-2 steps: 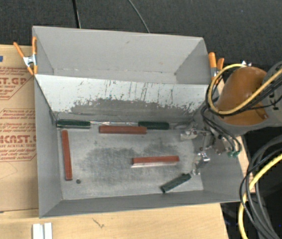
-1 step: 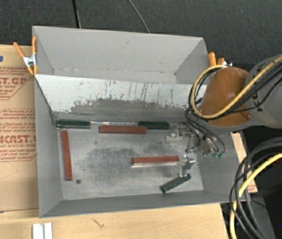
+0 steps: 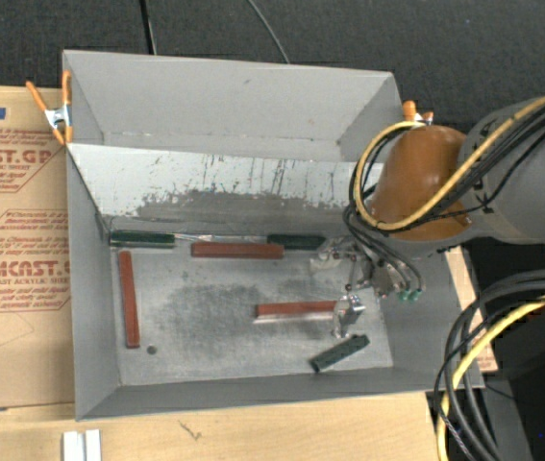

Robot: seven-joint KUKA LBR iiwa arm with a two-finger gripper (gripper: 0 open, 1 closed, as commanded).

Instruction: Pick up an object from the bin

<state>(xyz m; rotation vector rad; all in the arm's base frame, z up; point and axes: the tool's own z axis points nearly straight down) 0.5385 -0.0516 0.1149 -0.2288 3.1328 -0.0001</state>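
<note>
**Hanging at the right end of a red-brown bar, toward the bin's right wall**

Nearest the bin's (image 3: 94,315) front wall, close to its front right corner, a short dark green bar (image 3: 339,353) lies tilted on the floor, its right end a little farther back than its left. Toward the front left corner, well apart from it, sits a small dark speck (image 3: 151,350).

Just behind the short dark green bar is the gripper (image 3: 348,317), low over the floor near the right wall. It is at the right end of the central red-brown bar (image 3: 294,310), which lies flat and runs almost parallel to the front wall, toward the middle of the floor. Whether the gripper is spread or closed on that end cannot be told, nor whether it touches the bar.

Along the left wall a long red-brown bar (image 3: 130,298) lies flat, running front to back, just behind the speck.

At the foot of the back wall three bars lie roughly in a row. A left dark green bar (image 3: 142,240) sits near the back left corner. A back red-brown bar (image 3: 236,251) is in the middle. A right dark green bar (image 3: 296,242) is just beyond its right end.

Above the right wall the wrist's orange cover (image 3: 426,181) sits with looped yellow and black cables (image 3: 373,176) across it.
</note>
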